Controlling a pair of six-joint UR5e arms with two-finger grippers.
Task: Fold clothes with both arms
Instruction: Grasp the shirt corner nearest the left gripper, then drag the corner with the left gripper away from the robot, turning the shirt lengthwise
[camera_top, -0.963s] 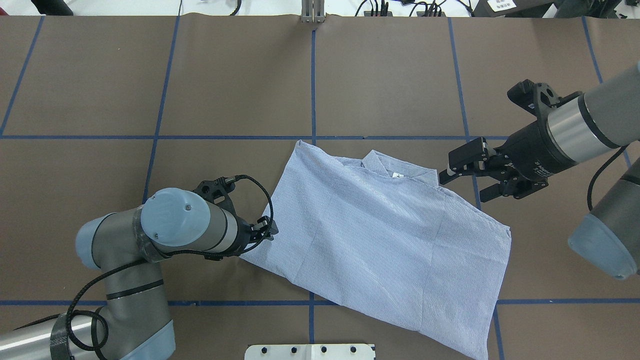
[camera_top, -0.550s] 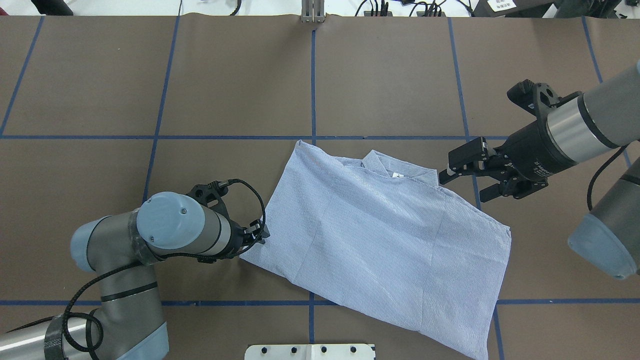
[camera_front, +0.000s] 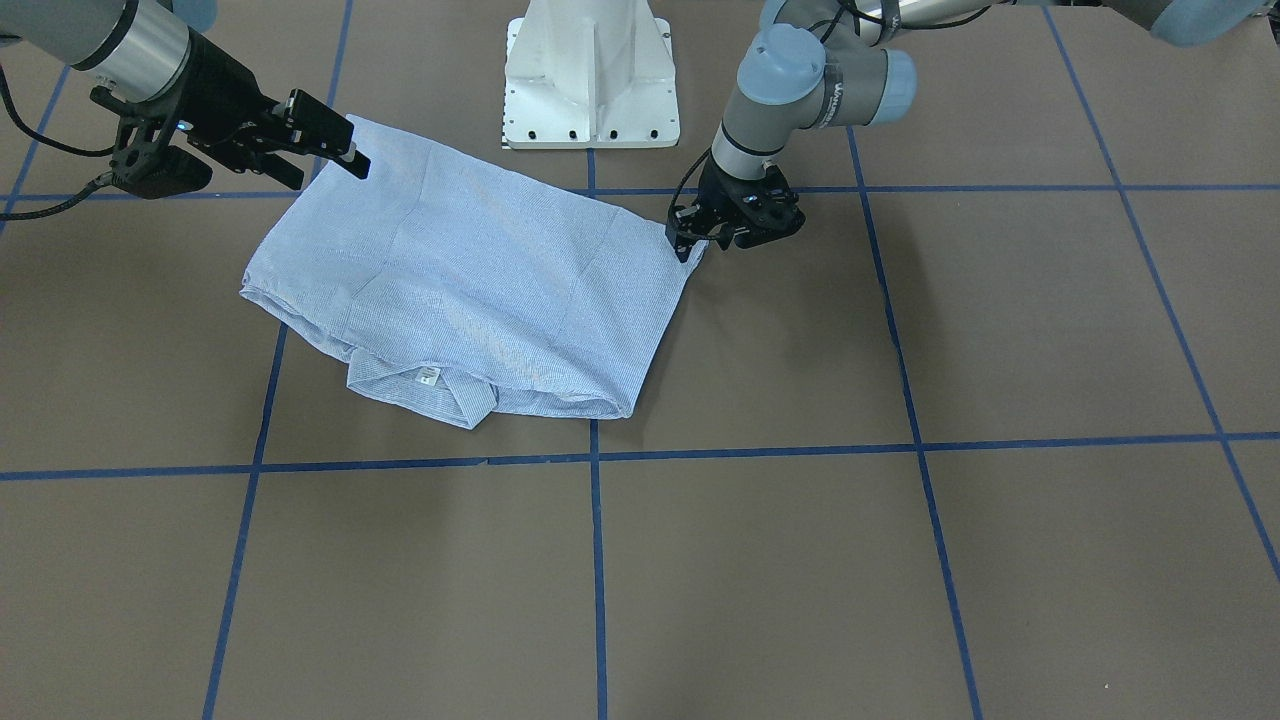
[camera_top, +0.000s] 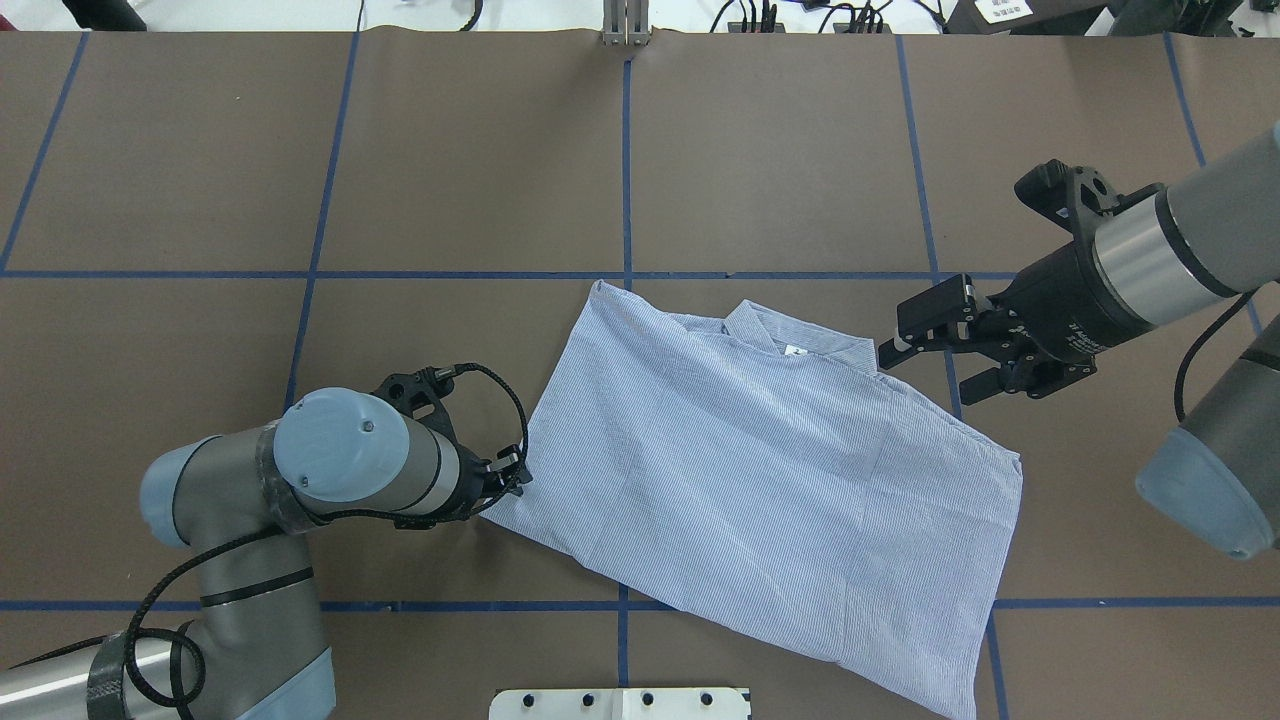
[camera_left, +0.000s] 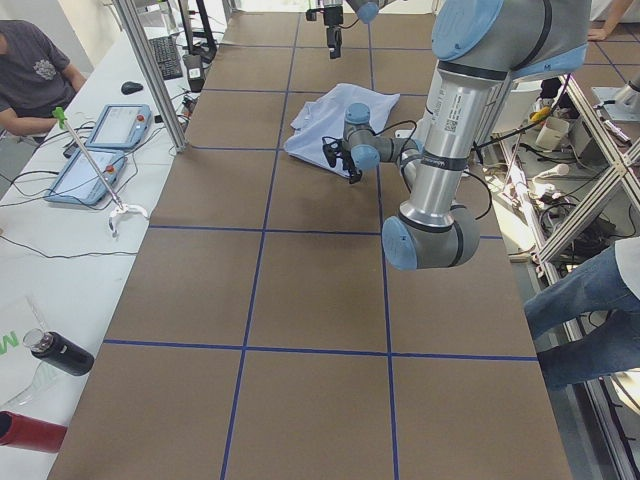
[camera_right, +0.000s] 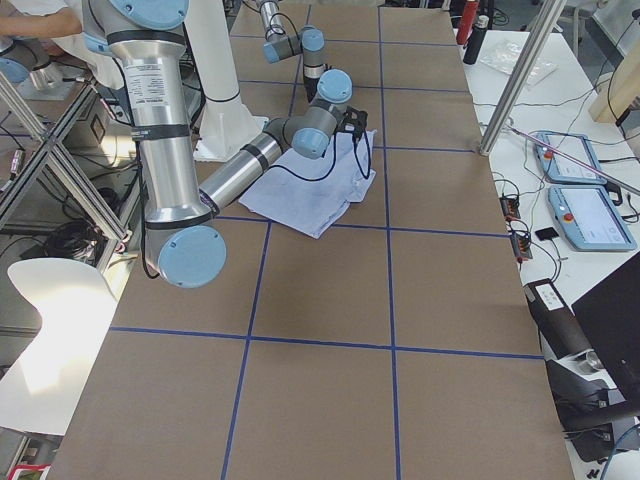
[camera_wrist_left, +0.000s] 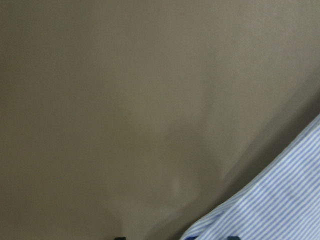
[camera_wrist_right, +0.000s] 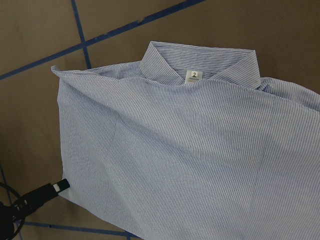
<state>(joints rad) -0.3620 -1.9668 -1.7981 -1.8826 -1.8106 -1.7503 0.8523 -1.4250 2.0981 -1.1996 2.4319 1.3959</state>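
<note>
The light blue striped shirt (camera_top: 760, 470) lies folded flat on the brown table, collar and white label (camera_top: 796, 350) toward the far side. It also shows in the front view (camera_front: 470, 280) and the right wrist view (camera_wrist_right: 175, 150). My left gripper (camera_top: 508, 476) sits low at the shirt's left corner, its fingers astride the fabric's edge; in the left wrist view its fingertips are apart, with the shirt's edge (camera_wrist_left: 280, 200) at the lower right. My right gripper (camera_top: 930, 355) is open and empty, held above the table beside the collar's right end (camera_front: 330, 150).
Blue tape lines (camera_top: 625, 170) divide the table into squares. The white pedestal base (camera_front: 590, 70) stands behind the shirt on the robot's side. Tablets (camera_left: 100, 125) and bottles (camera_left: 60, 352) lie on a side desk beyond the table's far edge.
My left gripper has moved slightly left and down, still at the shirt's left corner. The right arm and the shirt have not moved.
</note>
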